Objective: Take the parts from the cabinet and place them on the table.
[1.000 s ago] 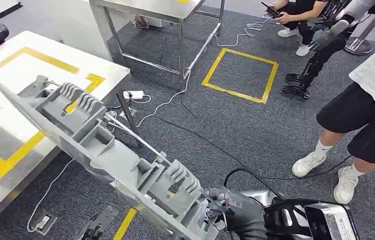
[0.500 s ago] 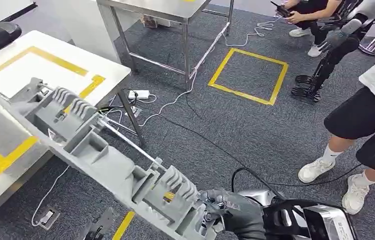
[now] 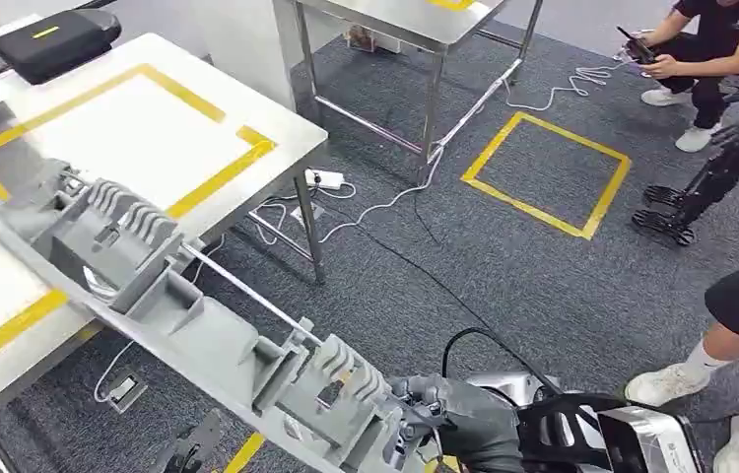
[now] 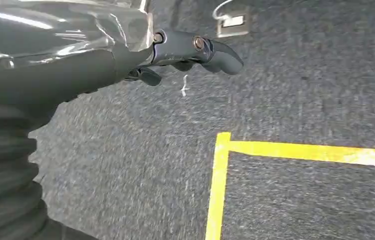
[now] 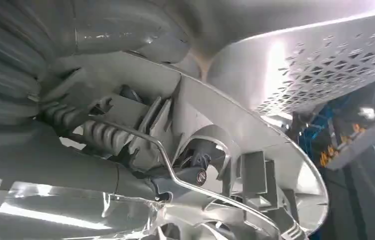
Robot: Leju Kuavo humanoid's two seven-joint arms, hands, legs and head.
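**Bench swings under the part**

Grey carpet with yellow tape squares runs around our white bench (image 3: 164, 118), whose top carries its own yellow tape outline. Since a second ago our whole view has turned, and more of the bench now lies under the far end of the long grey part (image 3: 164, 296). Our right hand (image 3: 449, 419) holds its near end, fingers wrapped around it, so we judge set-down is close. Our left hand (image 4: 185, 50) hangs above the carpet, fingers loosely curled on nothing. A black case (image 3: 55, 41) sits on the bench's far corner; people stand and crouch nearby
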